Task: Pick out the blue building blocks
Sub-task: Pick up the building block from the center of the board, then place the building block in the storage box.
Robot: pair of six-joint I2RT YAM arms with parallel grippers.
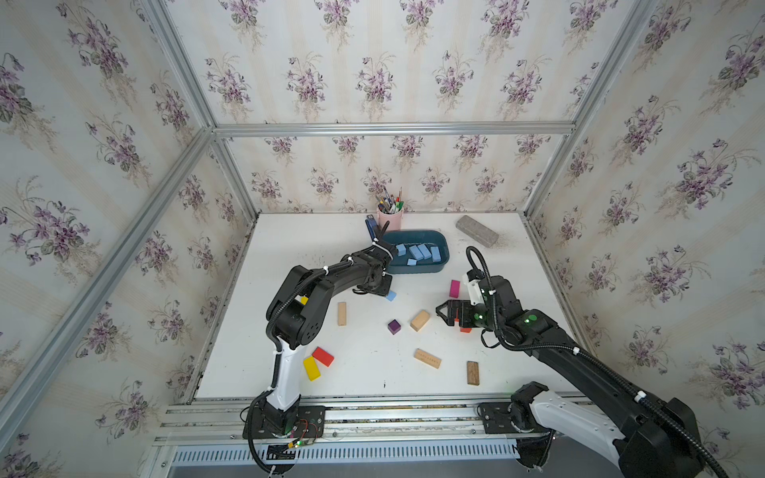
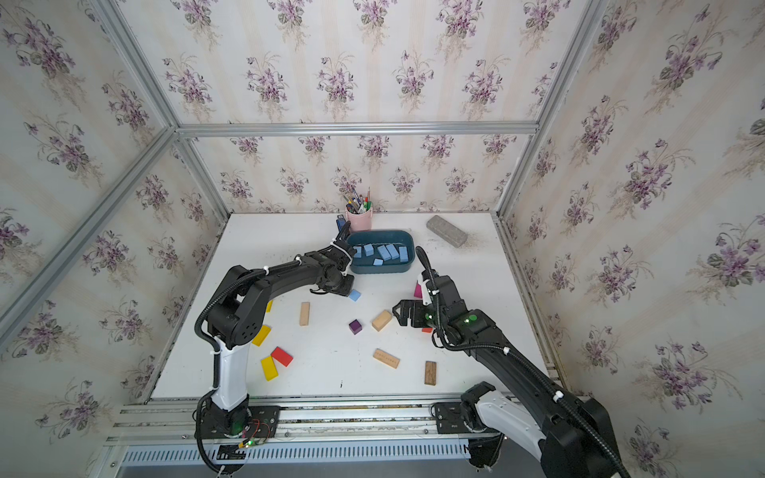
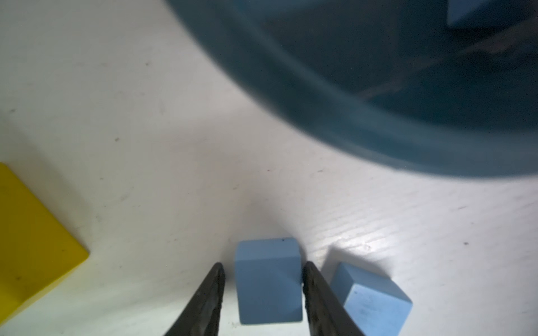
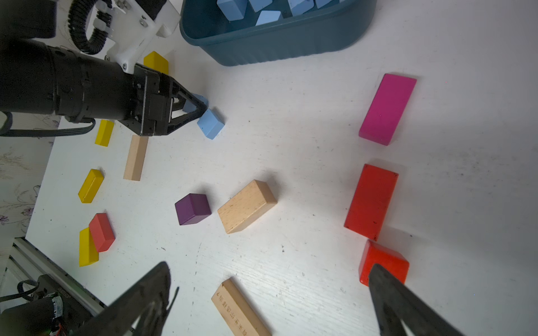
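**Left gripper [image 3: 263, 263] brackets a small matte sky-blue cube [image 3: 267, 282] near the dark teal plastic tub [image 3: 378, 116]**
One finger [image 3: 317, 291] touches it, and white table [image 3: 145, 116] shows past the other. In both top views the gripper hides it. It sits square to the fingers, a twin cube [image 3: 372, 299] beside it turned corner-on. Right gripper [image 4: 269, 273] gapes wide.

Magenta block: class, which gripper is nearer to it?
Right. The right gripper hangs open close by the magenta block; the left gripper is farther off, jaws around a blue cube near the teal tub.
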